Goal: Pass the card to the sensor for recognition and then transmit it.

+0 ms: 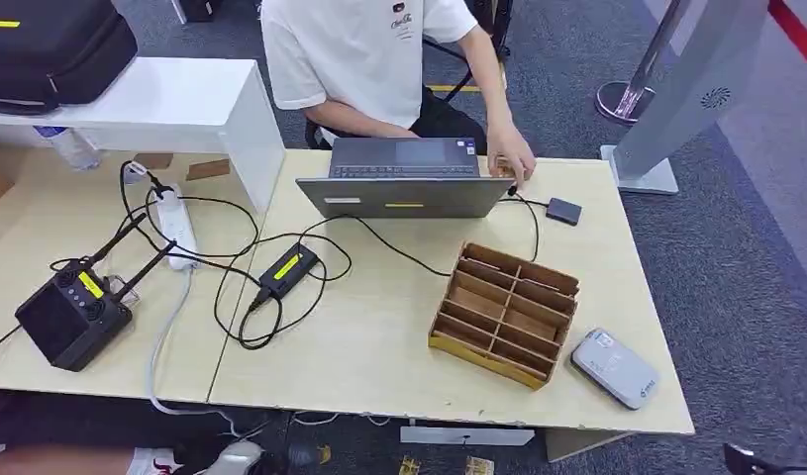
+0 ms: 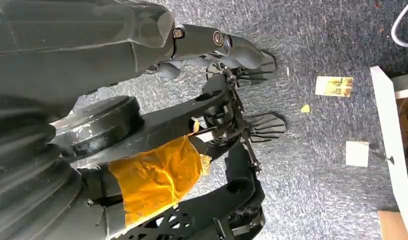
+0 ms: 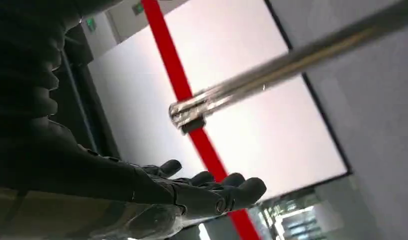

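A grey sensor (image 1: 615, 367) is lying at the counter's (image 1: 379, 336) front right corner, just beside a wooden organizer (image 1: 505, 312). No card is lying on the counter. The right hand (image 3: 191, 195) is reaching out with fingers spread, holding nothing. The left hand is holding nothing. A person (image 1: 379, 59) is touching a laptop (image 1: 404, 178) at the far edge.

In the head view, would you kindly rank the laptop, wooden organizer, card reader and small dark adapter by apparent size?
1. Laptop
2. Wooden organizer, only slightly smaller
3. Card reader
4. Adapter
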Tool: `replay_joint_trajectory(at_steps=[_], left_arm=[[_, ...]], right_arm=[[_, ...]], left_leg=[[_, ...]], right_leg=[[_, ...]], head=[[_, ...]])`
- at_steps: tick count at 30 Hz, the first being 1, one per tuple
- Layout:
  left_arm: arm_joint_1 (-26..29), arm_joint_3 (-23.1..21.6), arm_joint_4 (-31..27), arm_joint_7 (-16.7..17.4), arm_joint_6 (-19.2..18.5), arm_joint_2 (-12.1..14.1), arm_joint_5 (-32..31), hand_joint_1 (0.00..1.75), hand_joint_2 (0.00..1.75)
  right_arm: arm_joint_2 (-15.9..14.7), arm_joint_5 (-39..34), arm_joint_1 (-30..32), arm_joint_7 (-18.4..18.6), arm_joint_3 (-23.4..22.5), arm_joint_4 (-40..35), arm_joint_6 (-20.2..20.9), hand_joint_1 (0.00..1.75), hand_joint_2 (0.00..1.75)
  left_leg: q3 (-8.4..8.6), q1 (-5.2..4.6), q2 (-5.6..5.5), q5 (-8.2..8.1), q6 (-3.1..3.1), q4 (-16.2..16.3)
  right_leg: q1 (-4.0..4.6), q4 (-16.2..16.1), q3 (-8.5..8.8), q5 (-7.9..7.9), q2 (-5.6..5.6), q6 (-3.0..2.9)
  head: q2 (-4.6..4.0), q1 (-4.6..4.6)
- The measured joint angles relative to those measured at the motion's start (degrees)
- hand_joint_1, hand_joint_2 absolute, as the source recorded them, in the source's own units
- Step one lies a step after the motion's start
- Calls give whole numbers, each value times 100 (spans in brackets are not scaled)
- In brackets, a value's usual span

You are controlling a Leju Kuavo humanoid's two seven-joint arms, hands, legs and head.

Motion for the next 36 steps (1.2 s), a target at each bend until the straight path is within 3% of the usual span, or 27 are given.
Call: replay_joint_trajectory(at_steps=[8,18,23,28,36], left_arm=[[-1,2,2,33,70,-33,17,0,175],[-2,2,2,37,90,-61,22,0,175],[-3,101,2,94,201,-87,164,0,175],[0,203,4,280,358,-116,221,0,175],[-8,299,13,693,507,-160,214,0,175]], right_arm=[[694,-574,805,-140,-592,81,-50,0,175],[998,-616,1046,-177,-889,144,-52,0,175],[1217,-1047,1235,-352,-1128,166,-101,0,175],[1641,-1399,1585,-463,-1521,203,-105,0,175],[2122,-1390,1789,-422,-1742,229,188,0,175]], left_leg=[[10,2,4,0,-1,-8],[16,0,19,-1,-3,-9],[20,2,18,-2,-4,-9],[22,2,18,-6,-11,-20],[32,1,31,-9,-19,-23]], right_leg=[[2,0,2,-8,2,-13],[1,0,2,-8,11,-14],[3,-1,5,-9,10,-15],[3,1,5,-15,11,-24],[2,1,7,-16,21,-26]], head=[[0,2],[0,0],[0,0],[0,2],[0,2]])
